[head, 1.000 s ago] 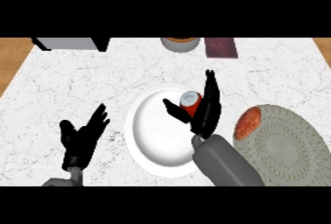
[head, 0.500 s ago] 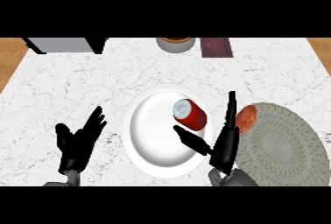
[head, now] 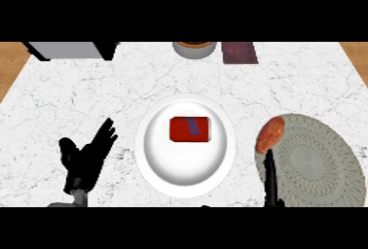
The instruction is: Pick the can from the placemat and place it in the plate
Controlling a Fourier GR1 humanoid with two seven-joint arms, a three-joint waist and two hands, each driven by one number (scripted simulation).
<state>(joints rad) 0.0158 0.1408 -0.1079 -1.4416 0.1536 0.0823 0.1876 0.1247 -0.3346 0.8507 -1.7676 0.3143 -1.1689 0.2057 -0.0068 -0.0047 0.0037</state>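
The red can (head: 191,129) now lies on its side in the white plate (head: 159,168), released. The right robot hand (head: 271,180) has withdrawn toward the placemat (head: 316,160), fingers straight, holding nothing. The left robot hand (head: 84,160) rests open left of the plate. Placement appears complete.

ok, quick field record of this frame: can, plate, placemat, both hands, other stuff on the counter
can: red can lying on its side in the plate, nothing holding it
plate: white plate, centre of the marble counter
placemat: round grey placemat right of the plate, a reddish-brown round item on its left edge
left hand: left hand open, left of the plate, resting
right hand: right hand at the lower edge over the placemat, only straight fingers show, touching nothing
far edge: bowl, dark red block, grey box
task state: can in plate
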